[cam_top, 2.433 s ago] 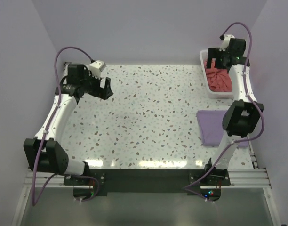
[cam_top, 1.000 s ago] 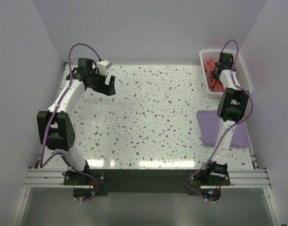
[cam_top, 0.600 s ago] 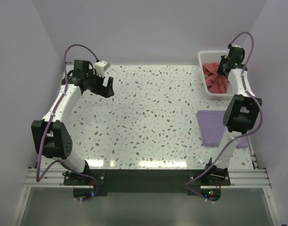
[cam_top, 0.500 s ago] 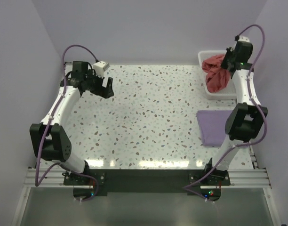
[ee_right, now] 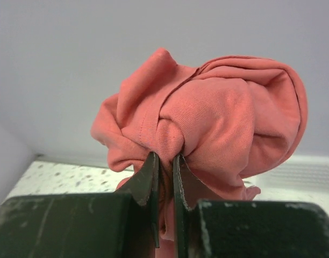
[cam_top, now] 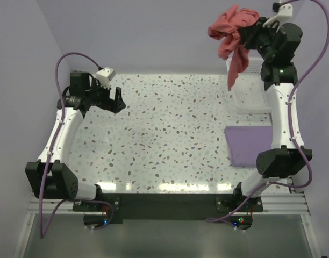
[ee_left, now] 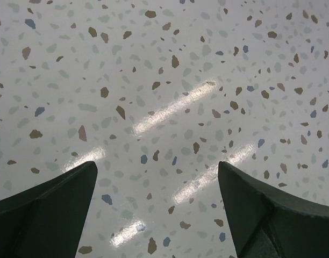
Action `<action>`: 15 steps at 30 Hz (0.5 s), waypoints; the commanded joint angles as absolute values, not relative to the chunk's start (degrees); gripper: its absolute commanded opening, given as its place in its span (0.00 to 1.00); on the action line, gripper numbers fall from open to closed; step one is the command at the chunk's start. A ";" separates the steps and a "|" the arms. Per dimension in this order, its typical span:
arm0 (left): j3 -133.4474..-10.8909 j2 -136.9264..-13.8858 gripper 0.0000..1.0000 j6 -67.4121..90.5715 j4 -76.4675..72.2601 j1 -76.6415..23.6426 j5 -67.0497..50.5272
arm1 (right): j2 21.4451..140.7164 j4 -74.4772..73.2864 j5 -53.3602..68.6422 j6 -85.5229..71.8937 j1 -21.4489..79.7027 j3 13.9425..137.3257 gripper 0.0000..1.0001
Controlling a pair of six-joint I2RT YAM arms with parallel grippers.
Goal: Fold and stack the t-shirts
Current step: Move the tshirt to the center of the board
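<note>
- Salmon t-shirt hangs bunched in the air at about 1 o'clock in the overhead view, above the far right corner of the worktop. One loose end droops toward the white lattice basket; whether it touches the basket cannot be told.
- Right claw is pinching a fold of that shirt. In the right wrist view its two dark fingers are nearly pressed together, with coral cloth squeezed between them and a knotted lump of fabric bulging beyond the tips.
- Right arm stands stretched tall from its base, its wrist at the top right of the overhead view.
- Lavender t-shirt lies as a flat folded rectangle on the worktop at 3 o'clock, on the near side of the basket and partly hidden by the right arm.
- Left claw hovers over the speckled worktop at 10 o'clock with its fingers spread wide. The left wrist view shows terrazzo surface between the tips.
- Shirts are well apart: one in the air, one flat on the worktop.
</note>
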State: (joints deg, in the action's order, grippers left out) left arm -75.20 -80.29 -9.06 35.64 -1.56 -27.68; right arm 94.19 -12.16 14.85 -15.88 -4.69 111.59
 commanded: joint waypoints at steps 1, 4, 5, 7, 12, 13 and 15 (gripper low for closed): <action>-76.02 -77.09 1.00 -6.16 34.36 1.39 -31.72 | 91.15 -7.82 23.54 -16.00 3.23 114.09 0.00; -77.60 -76.12 1.00 -5.89 35.77 3.69 -33.92 | 89.83 -13.25 28.11 -11.01 10.70 110.15 0.00; -77.96 -75.68 1.00 -6.06 36.03 4.74 -34.45 | 89.56 -14.66 29.52 -6.03 12.81 108.56 0.00; -77.96 -74.63 1.00 -6.85 36.82 5.18 -34.89 | 90.08 -20.88 33.22 3.11 19.05 105.49 0.73; -76.73 -73.57 1.00 -10.71 39.89 6.06 -33.93 | 93.51 -35.94 30.24 13.43 21.36 99.16 0.99; -76.12 -73.48 1.00 -11.51 40.16 6.06 -33.93 | 93.52 -35.95 29.80 13.62 21.36 98.01 0.99; -73.48 -73.56 1.00 -14.92 41.13 6.06 -34.19 | 95.53 -38.92 30.06 15.38 21.45 96.51 0.99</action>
